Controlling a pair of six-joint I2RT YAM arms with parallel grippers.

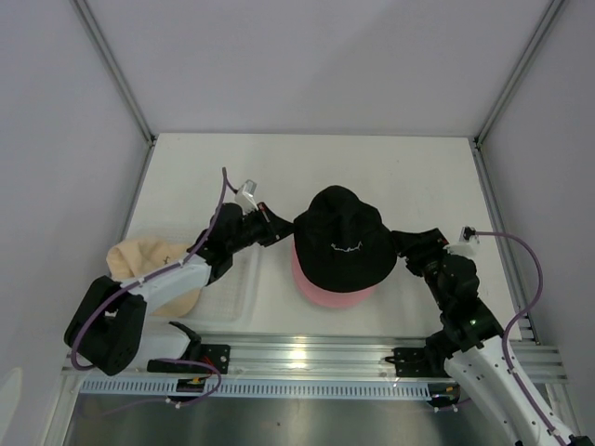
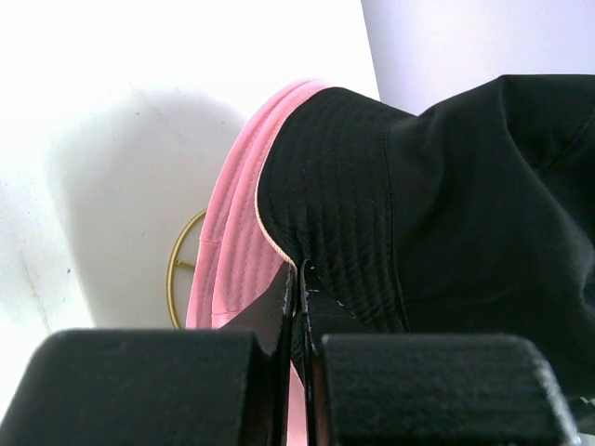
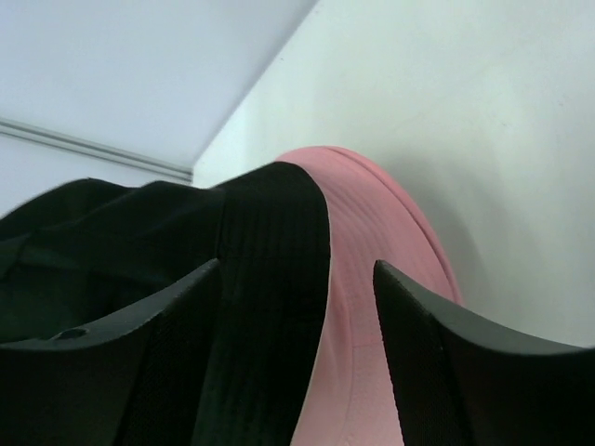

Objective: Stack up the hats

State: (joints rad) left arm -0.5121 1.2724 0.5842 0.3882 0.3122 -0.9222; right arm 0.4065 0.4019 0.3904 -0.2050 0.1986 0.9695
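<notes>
**A:** Where are we finding the hats?

**B:** We are seeing the black cloth bucket hat [image 1: 342, 237], soft and domed with small white script on its side, sitting on top of a pink cloth bucket hat [image 1: 327, 295] in the middle of the smooth white surface [image 1: 418, 177]. The pink brim is peeking out from under the black one along the near side.

**A:** What are the left jaws doing?

**B:** We are finding them pressed together on the black hat's brim at its left edge. In the left wrist view the rows of stitching are running straight down into the closed tips. The pink brim is curving away just beside them.

**A:** And the right jaws?

**B:** They are standing apart at the right side of the stack. In the right wrist view we are looking at the ribbed black brim lying between the two dark fingers, with the smoother pink brim filling the rest of the gap.

**A:** Are we noticing anything else?

**B:** A beige cloth bucket hat [image 1: 149, 260], slumped and creased, is lying at the left, partly under the left arm [image 1: 177, 279]. It is lying in a clear shallow plastic tray [image 1: 237, 295]. A thin gold ring [image 2: 178, 269] is showing behind the pink brim, mostly hidden.
</notes>
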